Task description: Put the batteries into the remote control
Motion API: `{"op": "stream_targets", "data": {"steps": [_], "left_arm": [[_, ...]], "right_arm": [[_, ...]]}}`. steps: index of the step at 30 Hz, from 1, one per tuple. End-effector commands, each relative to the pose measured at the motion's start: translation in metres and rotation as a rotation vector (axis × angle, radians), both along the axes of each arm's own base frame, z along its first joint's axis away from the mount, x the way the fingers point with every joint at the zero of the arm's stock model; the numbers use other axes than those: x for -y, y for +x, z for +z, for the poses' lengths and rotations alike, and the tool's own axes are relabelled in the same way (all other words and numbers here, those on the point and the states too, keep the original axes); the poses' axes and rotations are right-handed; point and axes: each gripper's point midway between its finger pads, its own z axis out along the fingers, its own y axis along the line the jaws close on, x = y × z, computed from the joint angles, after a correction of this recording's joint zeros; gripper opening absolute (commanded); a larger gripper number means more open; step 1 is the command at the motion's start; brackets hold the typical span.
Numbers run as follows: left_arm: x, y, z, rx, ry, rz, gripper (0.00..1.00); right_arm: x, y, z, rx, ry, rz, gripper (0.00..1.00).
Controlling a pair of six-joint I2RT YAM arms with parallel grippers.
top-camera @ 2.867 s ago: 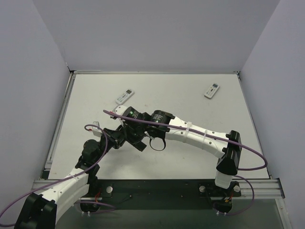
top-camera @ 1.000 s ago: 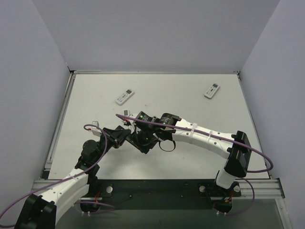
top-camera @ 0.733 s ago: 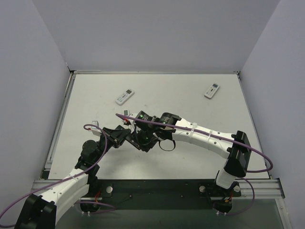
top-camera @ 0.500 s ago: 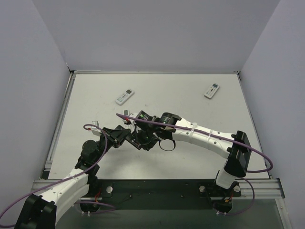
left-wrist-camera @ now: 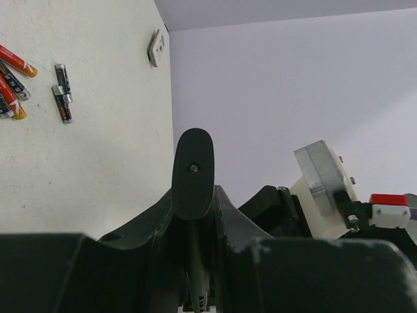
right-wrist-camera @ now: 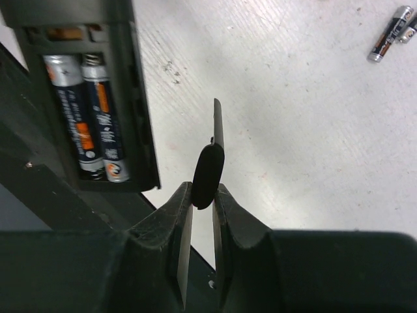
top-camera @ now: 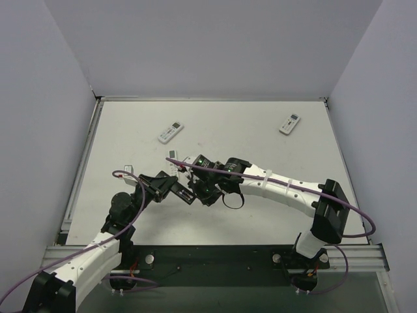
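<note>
My left gripper [top-camera: 176, 189] [left-wrist-camera: 193, 195] is shut on a dark remote control [right-wrist-camera: 140, 98] and holds it over the table at centre left. Its battery bay is open. Two dark grey batteries [right-wrist-camera: 68, 111] [right-wrist-camera: 104, 117] lie side by side in it. My right gripper [top-camera: 197, 189] [right-wrist-camera: 203, 189] is just right of the remote. It is shut on a thin dark flat cover [right-wrist-camera: 217, 124], seen edge-on. Loose batteries, red [left-wrist-camera: 14, 62] and dark grey [left-wrist-camera: 62, 77], lie on the table. One also shows in the right wrist view [right-wrist-camera: 388, 36]. In the top view the remote is partly hidden by the left gripper.
Two white remotes lie at the back, one on the left [top-camera: 171, 132] and one on the right [top-camera: 288, 124]. The right one also shows in the left wrist view [left-wrist-camera: 155, 47]. Small loose pieces [top-camera: 171, 155] lie just behind the grippers. Grey walls close the table [top-camera: 260, 215] on three sides.
My right gripper has come down and right away from the remote in the left gripper. Over the last second the right gripper has shifted slightly right.
</note>
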Motion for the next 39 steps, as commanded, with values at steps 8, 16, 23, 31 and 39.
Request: {"op": "stream_targets", "data": {"steps": [8,16,23,31,39], "left_arm": [[0.004,0.002,0.011,-0.027,0.006,-0.039,0.00],[0.025,-0.001,0.025,-0.023,0.043,-0.181,0.00],[0.038,-0.001,0.047,0.017,0.081,-0.276,0.00],[0.049,-0.002,0.061,0.011,0.135,-0.364,0.00],[0.050,-0.004,0.064,0.007,0.185,-0.393,0.00]], "right_arm": [[0.030,0.034,0.051,0.336,0.054,0.043,0.00],[0.026,0.019,0.092,0.646,0.224,0.355,0.00],[0.012,-0.007,0.122,0.824,0.287,0.616,0.00],[0.002,-0.016,0.144,0.988,0.196,0.824,0.00],[-0.002,-0.013,0.147,1.138,0.008,0.932,0.00]]}}
